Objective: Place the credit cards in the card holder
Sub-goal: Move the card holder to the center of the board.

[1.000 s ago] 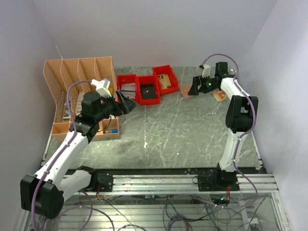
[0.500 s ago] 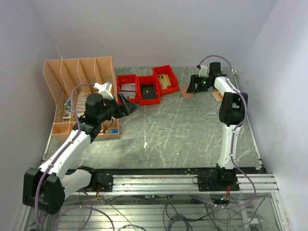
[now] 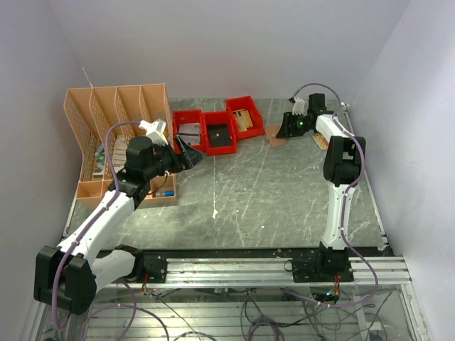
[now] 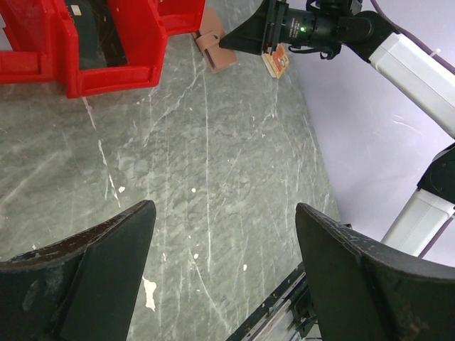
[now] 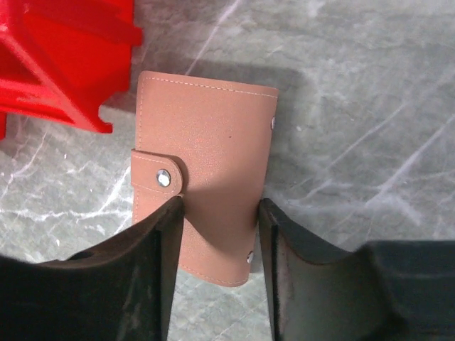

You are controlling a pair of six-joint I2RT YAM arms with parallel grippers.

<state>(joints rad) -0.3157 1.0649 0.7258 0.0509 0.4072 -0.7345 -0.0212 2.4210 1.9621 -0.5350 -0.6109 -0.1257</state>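
The tan card holder (image 5: 206,142) lies folded and snapped flat on the table at the back right (image 3: 275,141), also seen far off in the left wrist view (image 4: 215,50). My right gripper (image 5: 219,202) is down over it with its jaws half closed. Its left fingertip (image 5: 167,220) rests on the holder below the snap tab, and the right fingertip (image 5: 274,227) stands at the holder's right edge. The credit cards (image 3: 322,140) lie in a small tan pile just right of that gripper (image 4: 277,62). My left gripper (image 4: 224,213) hangs open and empty above bare table (image 3: 190,152).
Three red bins (image 3: 217,131) stand in a row at the back, the nearest just left of the card holder (image 5: 57,57). A big peach desk organizer (image 3: 117,135) stands at the left beside my left arm.
My right gripper moved a little back and left, down onto the card holder, and its jaws narrowed from wide open. The left arm shifted slightly and stays open.
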